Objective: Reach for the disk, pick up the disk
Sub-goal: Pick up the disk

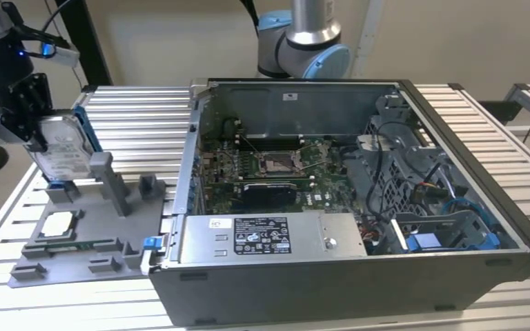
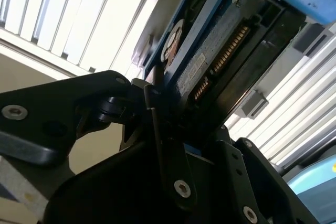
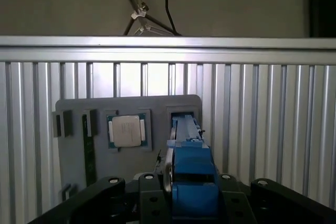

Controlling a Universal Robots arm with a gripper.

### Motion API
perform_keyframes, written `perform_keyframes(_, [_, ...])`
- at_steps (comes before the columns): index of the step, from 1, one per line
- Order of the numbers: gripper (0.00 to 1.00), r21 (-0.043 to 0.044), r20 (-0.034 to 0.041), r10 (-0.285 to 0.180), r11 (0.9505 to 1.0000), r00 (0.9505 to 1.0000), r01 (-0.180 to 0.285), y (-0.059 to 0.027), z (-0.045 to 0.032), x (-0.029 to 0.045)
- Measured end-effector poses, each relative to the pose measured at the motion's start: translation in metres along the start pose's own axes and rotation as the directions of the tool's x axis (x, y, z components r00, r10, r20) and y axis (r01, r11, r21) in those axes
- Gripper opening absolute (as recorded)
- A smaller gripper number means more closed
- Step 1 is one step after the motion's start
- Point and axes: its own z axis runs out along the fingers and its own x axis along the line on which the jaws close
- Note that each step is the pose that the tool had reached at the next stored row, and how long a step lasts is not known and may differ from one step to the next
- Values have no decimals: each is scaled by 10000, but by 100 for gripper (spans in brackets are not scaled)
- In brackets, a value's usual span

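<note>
One disk (image 1: pixel 67 155), clamped on edge in your gripper (image 1: pixel 36 138). In the exterior view it's at 9 o'clock from the computer case (image 1: pixel 339 283).

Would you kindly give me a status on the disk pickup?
End effector shut on disk. Disk upright over grey fixture, exterior view's left. Computer case apart, no obstruction.

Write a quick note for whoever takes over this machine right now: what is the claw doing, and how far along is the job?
Claw: shut on the disk, gripping its upper end.
Disk: upright on edge over a slot of the grey tray, to the exterior view's left of the open computer case.
Done: reach and grip.
Left: can't tell whether the disk's lower end has cleared the slot.
</note>
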Motion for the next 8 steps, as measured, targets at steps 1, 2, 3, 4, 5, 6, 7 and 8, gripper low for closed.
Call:
perform_keyframes(1, [0, 0, 0, 0, 10000, 10000, 0, 0, -16, 0])
perform_keyframes(2, [0, 1, 0, 1, 10000, 10000, -1, 0, -32, 0])
perform_keyframes(3, [0, 1, 0, 0, 10000, 10000, 0, 1, -47, 0])
perform_keyframes(4, [0, 1, 0, 0, 10000, 10000, 0, 1, -63, 0])
perform_keyframes(5, [0, -1, 0, 0, 10000, 10000, 0, 2, -81, 0])
perform_keyframes(6, [0, 0, 0, 0, 10000, 10000, 0, 2, -97, 0])
perform_keyframes(7, [0, 0, 0, 1, 10000, 10000, -1, 2, -114, 1])
perform_keyframes(8, [0, 0, 0, 1, 10000, 10000, -1, 2, -131, 1])
